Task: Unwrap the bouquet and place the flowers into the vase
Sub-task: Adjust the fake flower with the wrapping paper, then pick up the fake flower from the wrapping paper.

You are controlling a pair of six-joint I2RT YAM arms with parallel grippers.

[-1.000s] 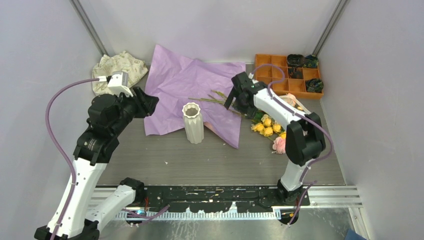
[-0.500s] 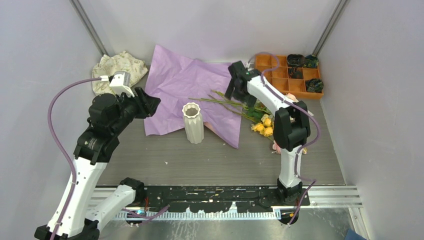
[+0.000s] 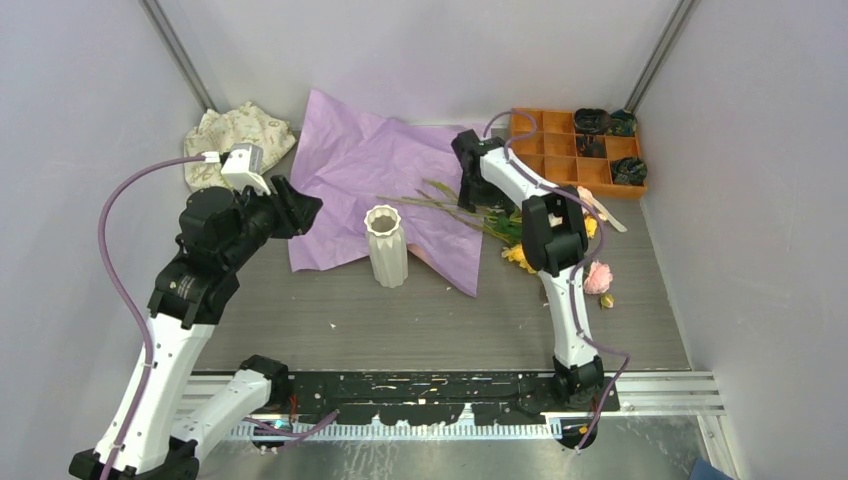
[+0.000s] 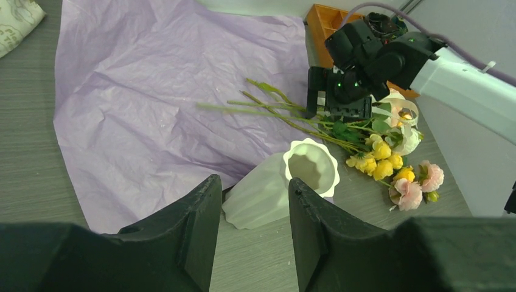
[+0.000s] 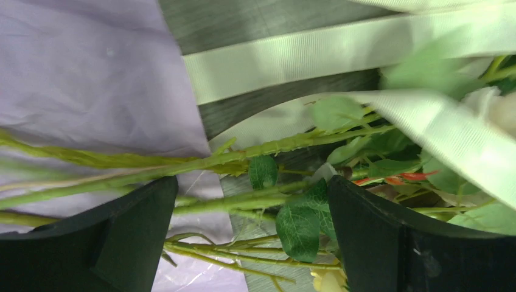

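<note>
On the desk (image 3: 400,320), right of centre: roses (image 4: 376,164), stems lying across flattened purple paper (image 3: 350,170), right pincer (image 3: 468,203) spread wide astride them. White ribbed vase (image 3: 386,245) upright alongside; left pincer (image 3: 312,207) apart, empty.

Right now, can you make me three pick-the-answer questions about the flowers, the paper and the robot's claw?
1. Where are the flowers?
A) lying on the table beside the vase
B) standing in the vase
C) held up in the air

2. What colour is the spread-out paper?
A) green
B) purple
C) yellow

3. How is the right claw?
A) shut on the vase
B) shut on the paper
C) open, by the stems

Answers:
1 A, the flowers lie flat to the right of the empty vase.
2 B, the crinkled sheet shows purple.
3 C, its fingers stand wide apart with the stems loose between them.
</note>
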